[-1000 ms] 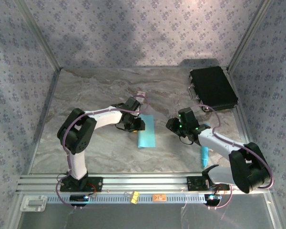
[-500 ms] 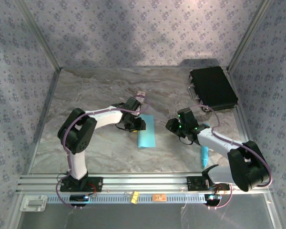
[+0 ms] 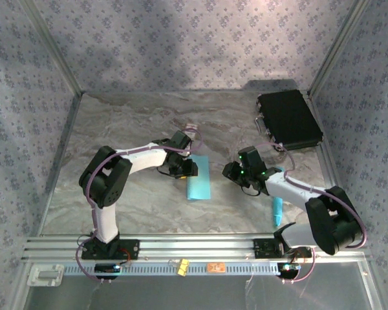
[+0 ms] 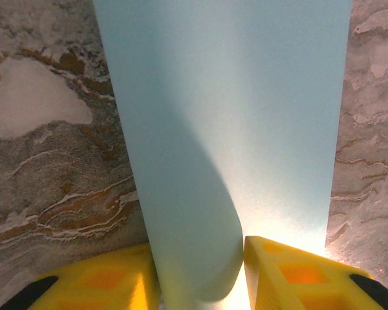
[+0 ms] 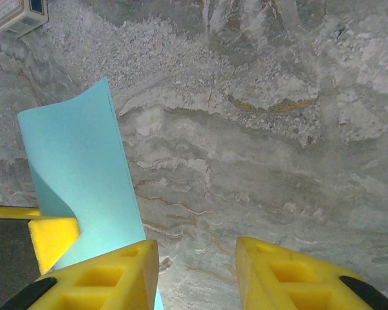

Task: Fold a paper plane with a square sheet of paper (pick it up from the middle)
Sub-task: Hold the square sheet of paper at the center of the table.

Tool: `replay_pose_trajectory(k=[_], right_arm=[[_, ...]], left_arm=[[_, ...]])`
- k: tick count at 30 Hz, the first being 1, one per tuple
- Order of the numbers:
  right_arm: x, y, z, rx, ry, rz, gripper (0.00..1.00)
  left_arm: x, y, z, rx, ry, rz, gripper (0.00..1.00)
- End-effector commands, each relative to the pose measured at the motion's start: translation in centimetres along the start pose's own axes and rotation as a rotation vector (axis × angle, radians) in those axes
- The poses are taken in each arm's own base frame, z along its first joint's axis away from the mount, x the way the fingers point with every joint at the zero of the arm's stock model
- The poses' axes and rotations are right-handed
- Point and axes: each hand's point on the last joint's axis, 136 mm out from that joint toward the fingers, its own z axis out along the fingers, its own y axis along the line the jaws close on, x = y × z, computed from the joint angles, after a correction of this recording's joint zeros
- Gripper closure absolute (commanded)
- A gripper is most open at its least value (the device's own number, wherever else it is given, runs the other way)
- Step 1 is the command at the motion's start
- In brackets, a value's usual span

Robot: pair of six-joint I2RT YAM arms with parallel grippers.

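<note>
We lose one corner of the square sheet of paper (image 3: 198,179) under the left gripper (image 3: 183,169) at its 10 o'clock. Mid-table (image 3: 136,129), the sheet is light blue and doubled over, and that gripper pinches its curled fold. At 3 o'clock, the right gripper (image 3: 235,173), jaws apart and empty, has edged closer.

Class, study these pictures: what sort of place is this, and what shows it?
Probably a robotics lab test cell: two robot arms bolted to an aluminium rail, and a marbled table boxed in by patterned panels.
</note>
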Motion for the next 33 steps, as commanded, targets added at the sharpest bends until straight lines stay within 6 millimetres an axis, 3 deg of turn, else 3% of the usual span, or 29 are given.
replay_pose_trajectory(k=[1, 10, 20, 33], right_arm=[[-0.3, 1.0, -0.1, -0.013, 0.003, -0.027, 0.62], [0.2, 2.6, 0.2, -0.073, 0.043, -0.073, 0.64], [1.6, 4.9, 2.4, -0.120, 0.134, -0.135, 0.69], [2.7, 7.4, 5.9, -0.144, 0.200, -0.174, 0.98]], left_arm=[[0.8, 4.0, 1.7, -0.157, 0.029, -0.011, 0.61], [0.8, 4.1, 1.8, -0.159, 0.028, -0.018, 0.61], [0.8, 4.1, 1.6, -0.168, 0.026, -0.017, 0.61], [0.9, 4.2, 1.9, -0.167, 0.033, -0.017, 0.61]])
